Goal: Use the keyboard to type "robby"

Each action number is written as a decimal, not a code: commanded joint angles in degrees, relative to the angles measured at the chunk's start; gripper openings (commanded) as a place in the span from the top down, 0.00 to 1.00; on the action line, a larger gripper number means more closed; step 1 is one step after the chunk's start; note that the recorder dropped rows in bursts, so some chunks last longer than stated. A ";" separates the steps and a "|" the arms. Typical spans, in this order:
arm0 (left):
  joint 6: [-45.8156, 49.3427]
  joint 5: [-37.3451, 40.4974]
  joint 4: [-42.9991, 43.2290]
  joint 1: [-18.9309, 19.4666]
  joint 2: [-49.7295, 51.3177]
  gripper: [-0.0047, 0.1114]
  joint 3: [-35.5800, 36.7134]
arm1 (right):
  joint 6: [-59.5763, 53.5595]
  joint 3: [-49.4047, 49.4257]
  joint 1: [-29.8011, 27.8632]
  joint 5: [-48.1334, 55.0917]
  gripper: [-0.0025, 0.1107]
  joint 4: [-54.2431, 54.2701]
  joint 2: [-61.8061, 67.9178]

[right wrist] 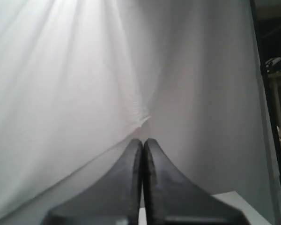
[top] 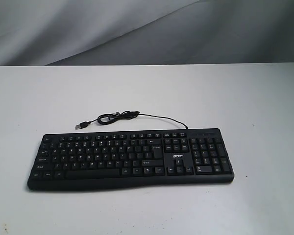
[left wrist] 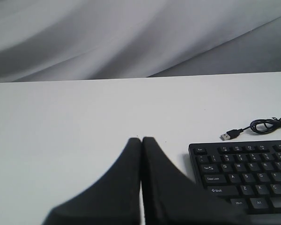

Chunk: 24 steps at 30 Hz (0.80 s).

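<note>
Exterior view: the keyboard (top: 130,159) lies flat on the white worktop (top: 147,88), in the near-middle of the pic. Its long axis runs left-right across the view. The space-bar edge is toward the cam, the function row is away, and the num pad is at the right end, so the legends read upright from the cam side. A thin cable (top: 159,117) leaves the far edge, coils behind the board and ends in a loose USB plug (top: 81,125), not connected to anything. Neither arm shows here.

Left wrist view: the left claw (left wrist: 141,139) is closed, fingers pressed together w/ nothing between. It sits off the Esc/Tab end of the keyboard, near but not over the keys.

Right wrist view: the right claw (right wrist: 143,140) is likewise pinched closed and empty. It faces the grey backdrop cloth (right wrist: 84,70), w/ only a corner of worktop visible and no keyboard in sight.

Handling, as I judge it: a stiff plastic shell, prob. light, so it could skate on the smooth worktop if nudged sideways. No grasp is needed. Press each key straight down w/ a closed claw tip, centred on the cap, since the caps are small and close-set and a neighbour could easily get hit. The keys should give a little, then spring back.
</note>
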 commanded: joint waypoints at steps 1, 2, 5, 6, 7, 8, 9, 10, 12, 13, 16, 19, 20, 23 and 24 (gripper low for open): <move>-0.23 -0.26 -0.46 0.11 -0.15 0.96 0.25 | 1.74 0.22 -0.41 -5.72 0.98 0.46 -0.20; -0.23 -0.26 -0.46 0.11 -0.15 0.96 0.25 | 4.73 0.22 -0.41 -8.88 0.98 0.46 -0.20; -0.23 -0.26 -0.46 0.11 -0.15 0.96 0.25 | 21.72 0.20 -0.33 -17.53 0.98 -2.54 -0.20; -0.23 -0.26 -0.46 0.11 -0.15 0.96 0.25 | 26.08 -4.25 -0.33 -15.91 0.98 -9.59 1.82; -0.23 -0.26 -0.46 0.11 -0.15 0.96 0.25 | 28.54 -6.65 -0.33 -14.55 0.98 -13.40 3.78; -0.23 -0.26 -0.46 0.11 -0.15 0.96 0.25 | 33.60 -13.38 -0.33 -11.26 0.98 -20.02 10.10; -0.23 -0.26 -0.46 0.11 -0.15 0.96 0.25 | 34.91 -16.98 -0.33 -10.21 0.98 -22.00 13.08; -0.23 -0.26 -0.46 0.11 -0.15 0.96 0.25 | 35.88 -23.12 -0.33 -8.00 0.98 -24.69 20.40; -0.23 -0.26 -0.46 0.11 -0.15 0.96 0.25 | 35.88 -37.46 -0.33 -0.21 0.98 -29.75 33.09; -0.23 -0.26 -0.46 0.11 -0.15 0.96 0.25 | 35.63 -46.54 -0.33 6.62 0.98 -32.38 40.16; -0.23 -0.26 -0.46 0.11 -0.15 0.96 0.25 | 30.02 -66.56 -0.33 23.96 0.98 -38.50 54.10; -0.23 -0.26 -0.46 0.11 -0.15 0.96 0.25 | 15.70 -88.53 -0.33 50.60 0.98 -45.18 68.95; -0.23 -0.26 -0.46 0.11 -0.15 0.96 0.25 | 13.35 -92.83 -0.33 57.46 0.98 -46.48 72.99; -0.23 -0.26 -0.46 0.11 -0.15 0.96 0.25 | 6.41 -104.78 -0.33 70.28 0.98 -41.80 84.31; -0.23 -0.26 -0.46 0.11 -0.15 0.96 0.25 | 2.60 -105.92 -0.33 71.46 0.98 -37.76 86.90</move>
